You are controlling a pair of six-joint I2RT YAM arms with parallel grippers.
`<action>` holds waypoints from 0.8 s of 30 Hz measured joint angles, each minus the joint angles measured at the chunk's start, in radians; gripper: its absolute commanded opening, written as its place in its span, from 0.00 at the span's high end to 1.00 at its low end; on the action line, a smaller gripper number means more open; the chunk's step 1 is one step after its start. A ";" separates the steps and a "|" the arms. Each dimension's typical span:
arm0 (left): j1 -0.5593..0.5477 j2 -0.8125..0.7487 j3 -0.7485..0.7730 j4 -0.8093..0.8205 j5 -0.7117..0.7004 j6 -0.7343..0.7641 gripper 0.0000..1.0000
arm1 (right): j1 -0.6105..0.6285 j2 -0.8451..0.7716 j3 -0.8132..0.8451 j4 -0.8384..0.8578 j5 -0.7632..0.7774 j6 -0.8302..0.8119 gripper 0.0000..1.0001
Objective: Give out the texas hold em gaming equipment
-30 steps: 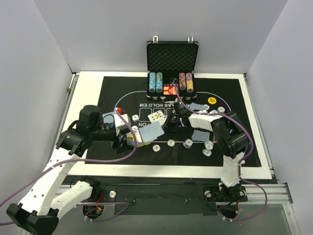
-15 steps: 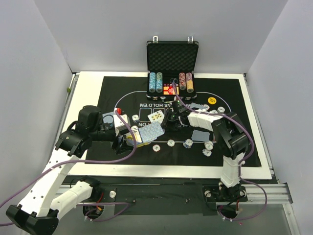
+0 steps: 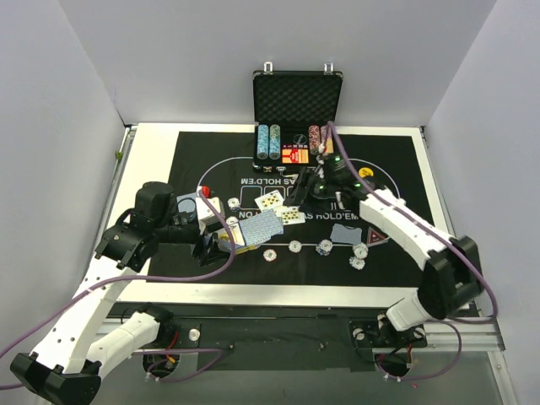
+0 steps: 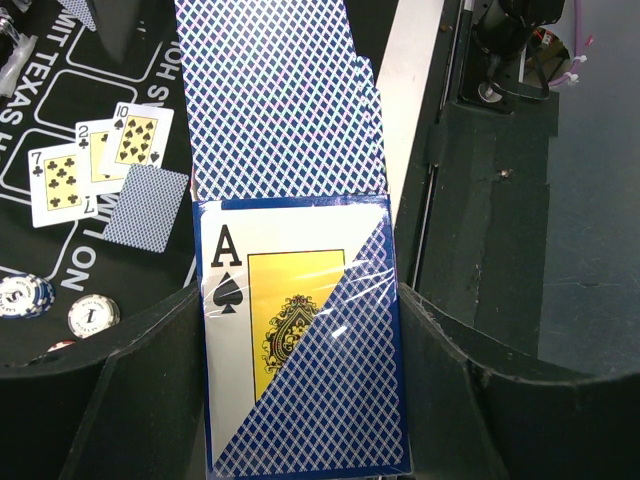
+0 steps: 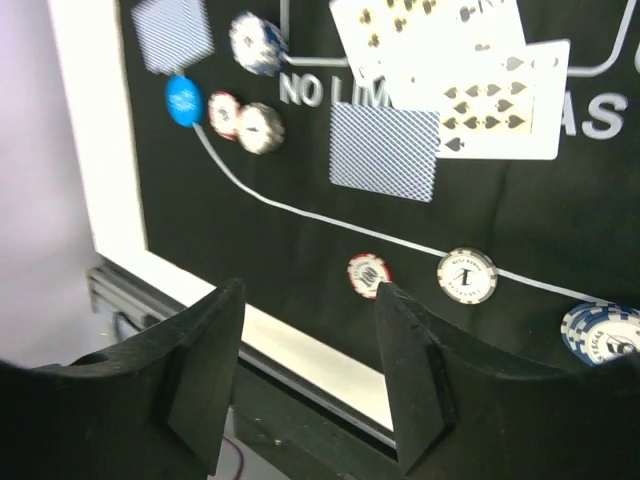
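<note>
White walls on three sides; white table (image 3: 152, 139) carries a black mat (image 3: 190, 156) printed with Hold'em lettering. Case (image 3: 297, 91) stands open at the mat's far edge, with chip stacks (image 3: 268, 142) lying in its tray on both sides.

Left gripper (image 3: 218, 240): jaws clenched on the deck (image 4: 300, 350). Ace of spades face and clear wrap are visible between the fingers, and blue-backed cards fan out past the fingertips. It is held above the near-left part of the mat.

Right gripper (image 5: 305, 300): jaws released, fingers apart, gripping nothing. Top view puts it over the mat centre, just near of the case.

On the mat:
- Face-up cards (image 3: 270, 199) overlap in a short row at centre. The left wrist view reads a seven of clubs, a two and a ten of spades.
- Face-down card (image 5: 385, 150) lies just beside that row on the near side, touching it.
- A second face-down card (image 3: 343, 234) lies right of centre.
- Loose chips (image 3: 295, 246) sit in a spaced line along the near curve of the printed oval; two more (image 3: 358, 256) touch each other near the second face-down card.
- Blue disc (image 5: 184, 100) sits on the left side, a red and a grey chip just beside it.
- Yellow disc (image 3: 364, 172) sits far right, near the case.
</note>
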 measured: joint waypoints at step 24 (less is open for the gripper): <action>0.000 0.009 0.000 0.001 0.002 0.000 1.00 | 0.058 -0.383 -0.089 0.136 -0.376 0.134 0.18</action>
